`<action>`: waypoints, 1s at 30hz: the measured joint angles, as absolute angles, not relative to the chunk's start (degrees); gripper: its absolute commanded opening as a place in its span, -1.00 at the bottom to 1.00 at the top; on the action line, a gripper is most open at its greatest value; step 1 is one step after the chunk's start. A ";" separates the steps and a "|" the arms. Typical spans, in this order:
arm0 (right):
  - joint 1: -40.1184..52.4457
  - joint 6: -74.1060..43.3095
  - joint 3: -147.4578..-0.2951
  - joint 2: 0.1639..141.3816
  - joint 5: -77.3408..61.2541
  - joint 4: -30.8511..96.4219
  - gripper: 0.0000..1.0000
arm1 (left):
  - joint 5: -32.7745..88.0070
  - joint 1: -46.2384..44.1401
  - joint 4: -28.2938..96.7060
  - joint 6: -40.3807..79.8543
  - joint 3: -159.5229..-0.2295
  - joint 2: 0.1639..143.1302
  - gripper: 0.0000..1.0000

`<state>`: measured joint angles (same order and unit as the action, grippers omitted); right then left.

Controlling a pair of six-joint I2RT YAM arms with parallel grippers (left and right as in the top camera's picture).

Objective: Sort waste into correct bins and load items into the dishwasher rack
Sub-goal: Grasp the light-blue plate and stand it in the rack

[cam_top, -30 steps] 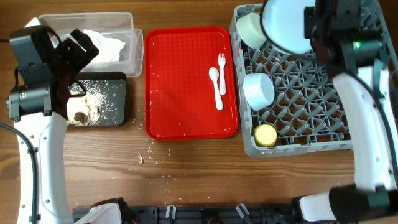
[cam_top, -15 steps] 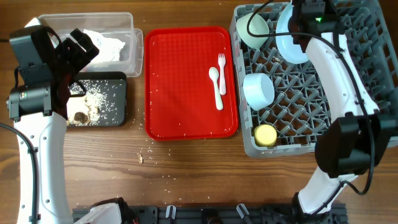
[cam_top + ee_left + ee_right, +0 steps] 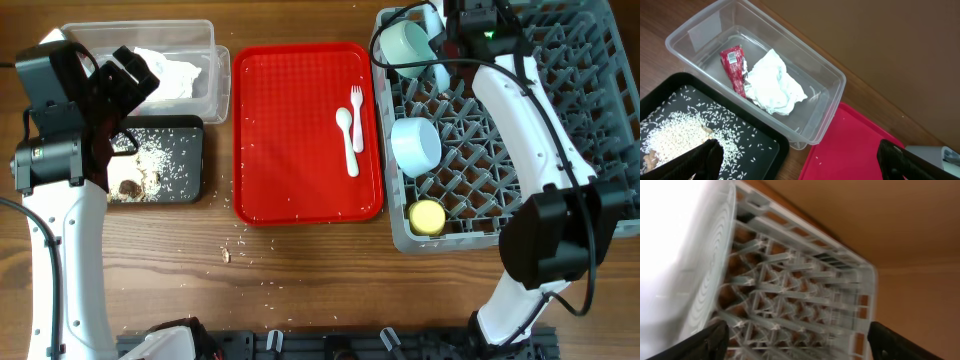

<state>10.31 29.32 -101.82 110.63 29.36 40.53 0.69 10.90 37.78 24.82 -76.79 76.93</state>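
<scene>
The pale blue plate [image 3: 441,77] stands on edge among the pegs at the far left of the grey dishwasher rack [image 3: 470,160], next to a mint bowl [image 3: 404,45]. In the right wrist view the plate [image 3: 705,270] rises blurred at the left, outside my right gripper [image 3: 797,342], which is open with only rack grid between its fingers. A light blue bowl [image 3: 415,145] and a yellow cup [image 3: 428,217] also sit in the rack. My left gripper [image 3: 800,162] hangs open over the clear tub [image 3: 827,95], which holds a red wrapper [image 3: 734,67] and a napkin [image 3: 772,82]. Rice scraps lie in the black tray [image 3: 765,137].
A white fork [image 3: 356,105] and spoon [image 3: 348,140] lie on the flat red tray [image 3: 290,130] between the bins and the rack. A few crumbs [image 3: 228,254] dot the wooden table in front of the tray. The right arm stretches across the rack's middle.
My right gripper lowered the plate into the rack's far left corner and opened, letting it go; the plate now stands on edge. The left arm has not moved.
</scene>
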 measured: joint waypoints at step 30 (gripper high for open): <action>27.05 -14.02 -101.58 129.21 -1.39 41.71 -0.14 | 0.67 10.90 37.74 24.82 -76.79 76.93 1.00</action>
